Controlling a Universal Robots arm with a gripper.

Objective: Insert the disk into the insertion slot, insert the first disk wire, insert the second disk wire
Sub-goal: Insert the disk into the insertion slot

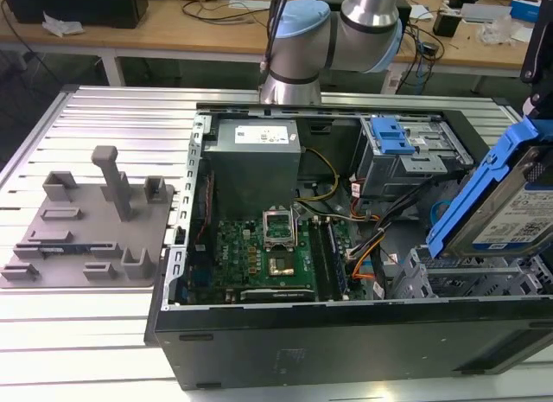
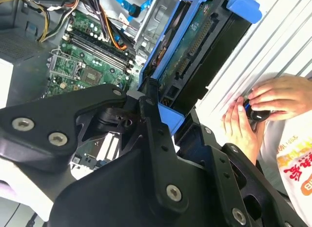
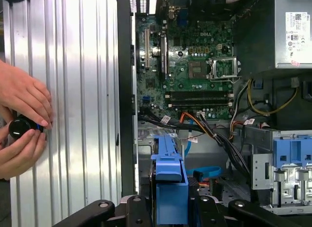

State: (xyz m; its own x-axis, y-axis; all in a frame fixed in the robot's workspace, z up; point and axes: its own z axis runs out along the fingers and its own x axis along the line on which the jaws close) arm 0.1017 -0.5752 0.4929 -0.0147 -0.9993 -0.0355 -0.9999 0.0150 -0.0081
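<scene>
1. The disk point(image 1: 508, 207) hangs tilted in the jaws, which are closed on the edge of its blue carrier; the first wrist view shows the carrier point(image 3: 169, 183) pinched between them
2. The insertion slot point(image 1: 425, 277) lies below the jaws, and the disk has not entered it
3. Judged risk: lowered at this tilt, a carrier corner could catch the slot's sheet-metal rim, and the disk could jam or twist in a grip that holds only one narrow edge
4. The first disk wire point(image 3: 207, 171) loops just beyond the jaws, near the bay; it could get trapped under the disk or snagged
5. Room is tight: the tall cage point(image 3: 292, 158) stands to one side of the jaws, the case wall point(image 3: 124, 114) to the other, and a wire bundle point(image 3: 219, 134) runs ahead towards the motherboard point(image 3: 195, 75)
6. A person's hands point(image 3: 22, 124) rest on the desk point(image 3: 78, 90) just outside that wall, around a small dark knob point(image 3: 19, 128); a wide swing that way could strike them
</scene>
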